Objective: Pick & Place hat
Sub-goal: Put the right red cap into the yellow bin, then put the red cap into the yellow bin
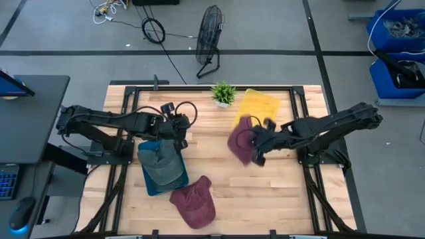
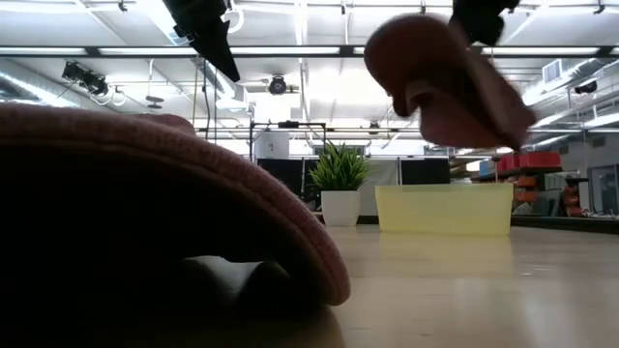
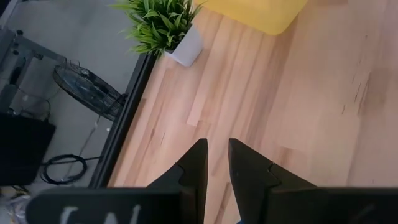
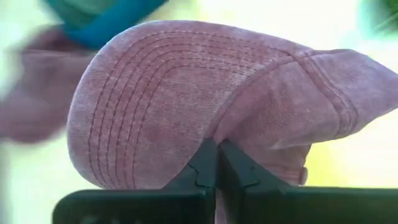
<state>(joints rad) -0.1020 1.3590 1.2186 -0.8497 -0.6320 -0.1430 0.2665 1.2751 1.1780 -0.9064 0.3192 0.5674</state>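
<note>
My right gripper (image 1: 255, 149) is shut on a maroon cap (image 1: 240, 141) and holds it in the air over the table's middle, near the yellow bin (image 1: 255, 106). In the low view that cap (image 2: 440, 77) hangs high above the table. A second maroon cap (image 1: 194, 202) lies on the wood near the near edge. A grey cap (image 1: 161, 167) rests in a teal bin (image 1: 151, 184). My left gripper (image 1: 179, 141) hovers above the teal bin's far end, its fingers (image 3: 214, 163) a narrow gap apart, holding nothing. My right gripper pinches the maroon cap where the brim meets the crown (image 4: 217, 134), between its two fingertips. The stitched brim (image 4: 130, 99) spreads out past the fingers. The cap is lifted clear of the table and hangs from the hold.
A small potted plant (image 1: 223, 93) stands at the far edge, beside the yellow bin. The table's right part and near right corner are bare wood. A floor fan (image 1: 210, 36) and cables lie beyond the far edge. A desk with a keyboard sits left of the table.
</note>
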